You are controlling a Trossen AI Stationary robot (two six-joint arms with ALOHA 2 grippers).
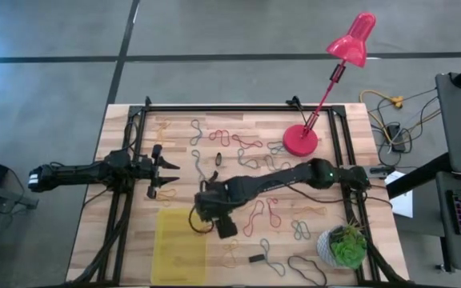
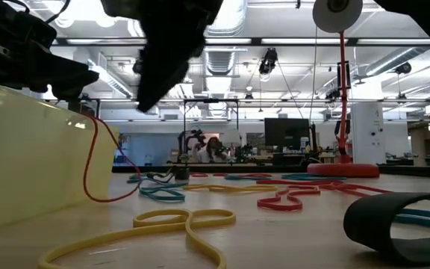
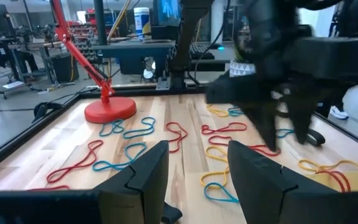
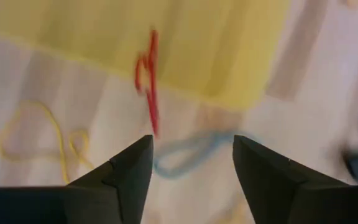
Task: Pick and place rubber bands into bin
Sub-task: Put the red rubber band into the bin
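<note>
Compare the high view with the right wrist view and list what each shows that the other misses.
High view only: the pink desk lamp, the potted plant, the waiting left end effector and both whole arms. Right wrist view only: close up, the right end effector open, with a red rubber band hanging over the edge of the bin. Both show the yellow bin and loose rubber bands on the wooden table.
</note>
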